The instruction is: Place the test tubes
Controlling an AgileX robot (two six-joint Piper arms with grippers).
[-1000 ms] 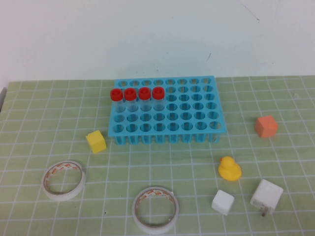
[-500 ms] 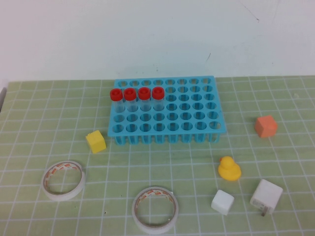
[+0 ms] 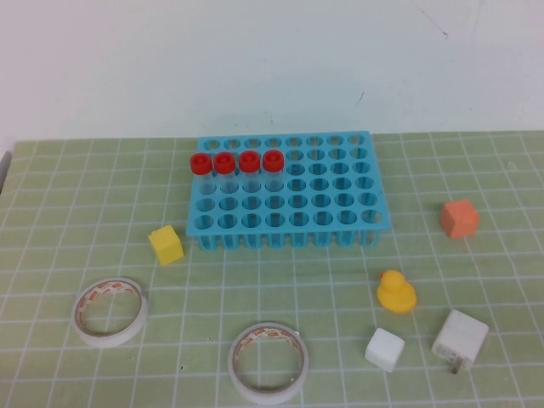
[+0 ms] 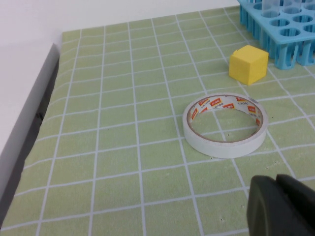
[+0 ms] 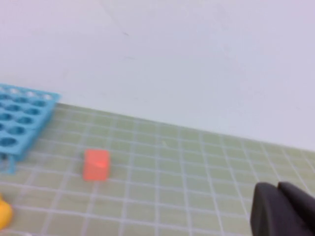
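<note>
A blue test tube rack (image 3: 289, 191) stands at the middle back of the green gridded mat. Several clear test tubes with red caps (image 3: 237, 171) stand upright in a row in its left holes. Neither arm shows in the high view. My left gripper (image 4: 276, 184) is shut and empty, low over the mat on the near side of a tape roll (image 4: 225, 125); the rack's corner (image 4: 280, 27) lies beyond. My right gripper (image 5: 278, 191) is shut and empty, off to the right of the orange cube (image 5: 96, 164) and the rack's edge (image 5: 22, 118).
A yellow cube (image 3: 166, 245) sits left of the rack. Two tape rolls (image 3: 109, 311) (image 3: 269, 360) lie near the front. On the right are an orange cube (image 3: 459, 218), a yellow duck (image 3: 396, 291), a white cube (image 3: 384, 349) and a white charger (image 3: 460, 340).
</note>
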